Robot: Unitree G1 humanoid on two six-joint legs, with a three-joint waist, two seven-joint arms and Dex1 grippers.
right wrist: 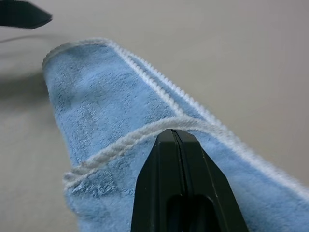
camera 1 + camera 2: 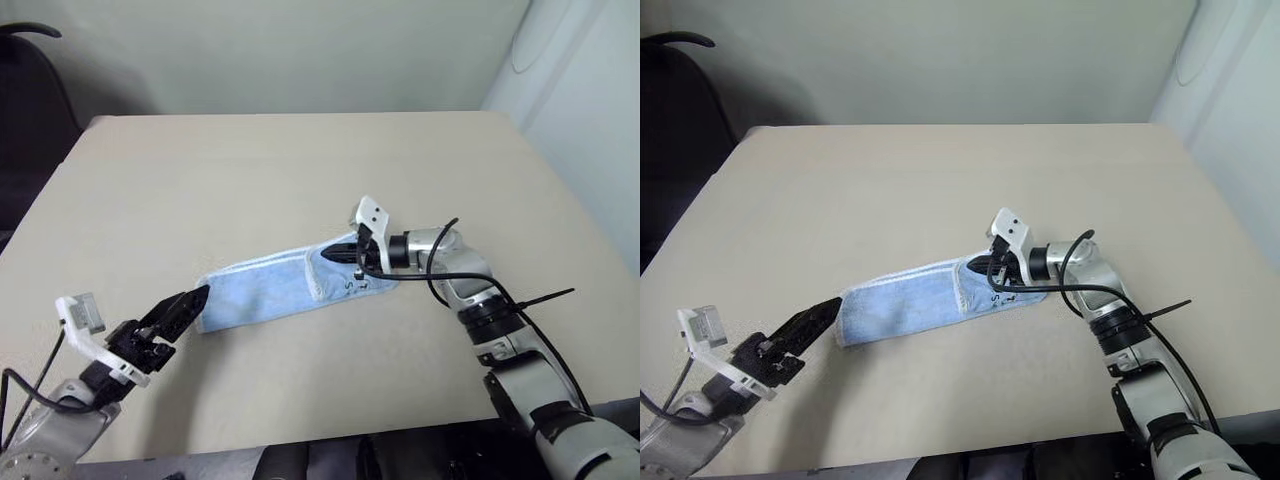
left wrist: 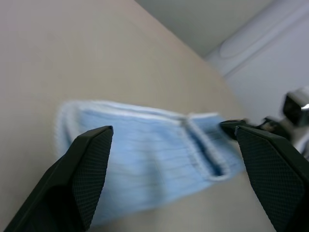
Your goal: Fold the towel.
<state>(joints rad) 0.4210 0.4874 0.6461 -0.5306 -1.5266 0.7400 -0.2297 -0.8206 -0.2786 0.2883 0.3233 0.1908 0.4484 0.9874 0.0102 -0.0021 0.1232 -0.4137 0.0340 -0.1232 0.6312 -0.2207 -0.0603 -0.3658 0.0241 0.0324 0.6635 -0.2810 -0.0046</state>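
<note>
The jaws of the right gripper point(image 1: 176, 137) were pressed together over the near end of the folded towel point(image 2: 265, 290), probably to pin it flat to the table point(image 2: 300, 170). The left gripper point(image 3: 176, 140) was spread wide, the towel's far end lying just beyond its fingertips, untouched.

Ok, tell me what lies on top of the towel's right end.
A folded-over flap of the towel lies there, white edging up, with the shut right gripper over it. Whatever lies beneath the flap is covered.
</note>
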